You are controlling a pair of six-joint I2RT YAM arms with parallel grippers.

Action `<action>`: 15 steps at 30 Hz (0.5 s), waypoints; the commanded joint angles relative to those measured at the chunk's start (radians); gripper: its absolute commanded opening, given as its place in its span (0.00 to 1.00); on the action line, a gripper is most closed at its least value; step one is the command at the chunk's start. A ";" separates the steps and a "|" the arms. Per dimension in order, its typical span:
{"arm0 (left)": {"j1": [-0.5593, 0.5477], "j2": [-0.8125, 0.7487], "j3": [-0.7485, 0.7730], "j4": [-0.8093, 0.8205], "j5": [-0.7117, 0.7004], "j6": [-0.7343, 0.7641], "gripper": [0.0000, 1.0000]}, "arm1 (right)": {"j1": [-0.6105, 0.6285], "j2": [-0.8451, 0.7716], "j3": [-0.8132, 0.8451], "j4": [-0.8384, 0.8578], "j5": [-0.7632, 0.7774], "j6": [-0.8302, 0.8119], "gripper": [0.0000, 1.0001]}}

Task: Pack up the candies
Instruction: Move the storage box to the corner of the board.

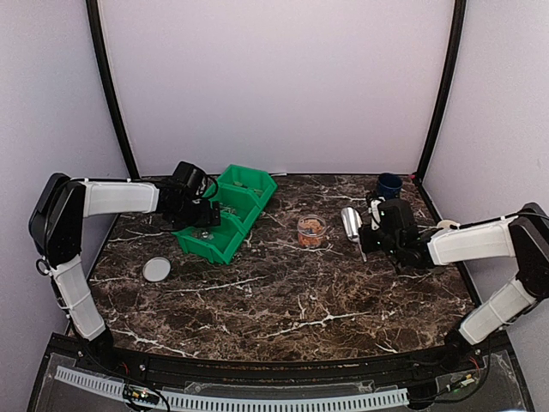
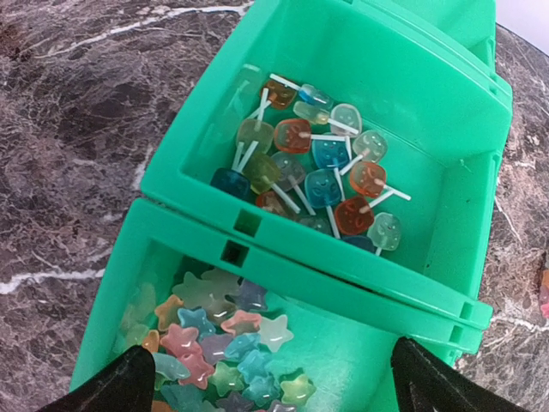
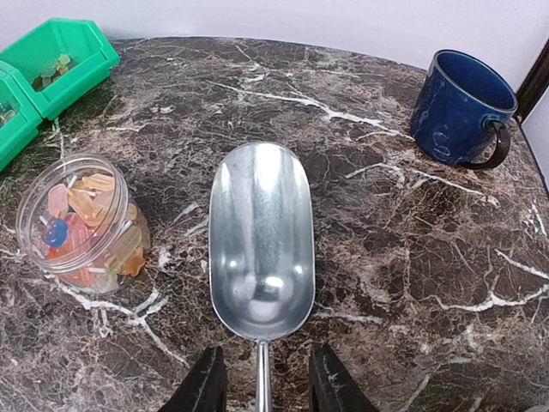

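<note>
Left claw [image 2: 279, 382] is hovering wide open over glossy star and lollipop candies [image 2: 244, 324] in the green plastic bin [image 2: 300, 257], while right claw [image 3: 260, 378] is hovering partly open over a shiny metal scoop's thin handle beside the clear, candy-holding jar [image 3: 81, 223] on the marbled table [image 3: 386, 283].

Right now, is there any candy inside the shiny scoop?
No, the scoop is bare shiny metal inside, while the candies sit in the jar beside it.
</note>
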 commanded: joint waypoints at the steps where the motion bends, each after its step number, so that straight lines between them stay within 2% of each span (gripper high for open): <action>1: 0.023 -0.004 0.048 -0.043 -0.098 0.043 0.99 | -0.005 -0.034 0.008 -0.017 -0.016 -0.002 0.35; 8: 0.093 0.026 0.115 -0.042 -0.168 0.083 0.99 | -0.003 -0.072 0.016 -0.054 -0.035 -0.008 0.37; 15: 0.153 0.051 0.191 -0.072 -0.157 0.092 0.99 | -0.004 -0.095 0.017 -0.071 -0.042 -0.014 0.37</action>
